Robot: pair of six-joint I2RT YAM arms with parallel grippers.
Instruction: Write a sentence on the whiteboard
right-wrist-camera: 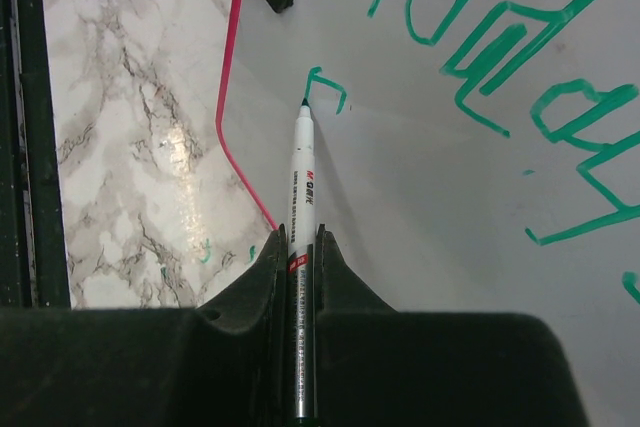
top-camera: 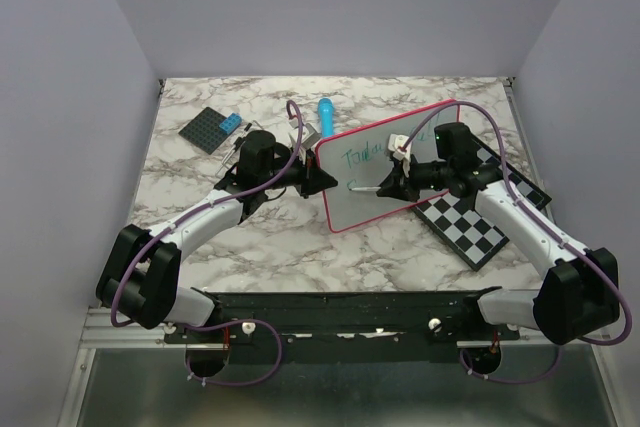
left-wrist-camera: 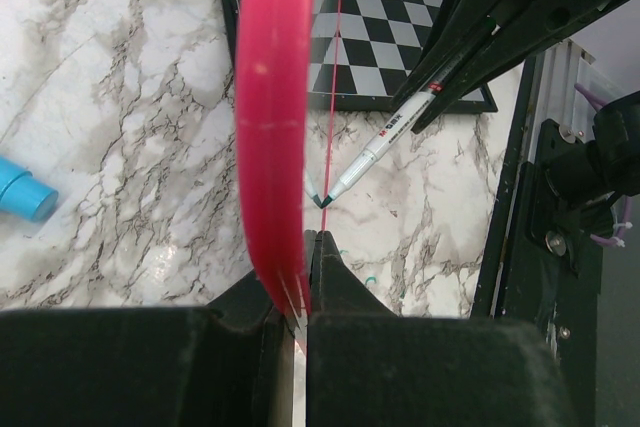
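The whiteboard (top-camera: 385, 172), white with a pink rim (left-wrist-camera: 272, 127), is held up tilted above the middle of the marble table. My left gripper (top-camera: 325, 182) (left-wrist-camera: 308, 239) is shut on the board's left rim. In my right gripper (top-camera: 388, 187) (right-wrist-camera: 300, 239), shut on it, is a white marker (right-wrist-camera: 302, 177) (left-wrist-camera: 385, 142). Its tip rests on the board beside a short green stroke (right-wrist-camera: 325, 82) at the start of a lower line. The sentence (right-wrist-camera: 500, 57) shows as green handwriting reading about "Today" on the upper line (top-camera: 362, 154).
A black-and-white chessboard (top-camera: 470, 222) (left-wrist-camera: 380, 37) lies partly under the whiteboard's right side. A blue cylinder (top-camera: 325, 117) (left-wrist-camera: 20, 192) lies behind the board. A dark studded plate (top-camera: 210, 130) with a blue brick sits at the back left.
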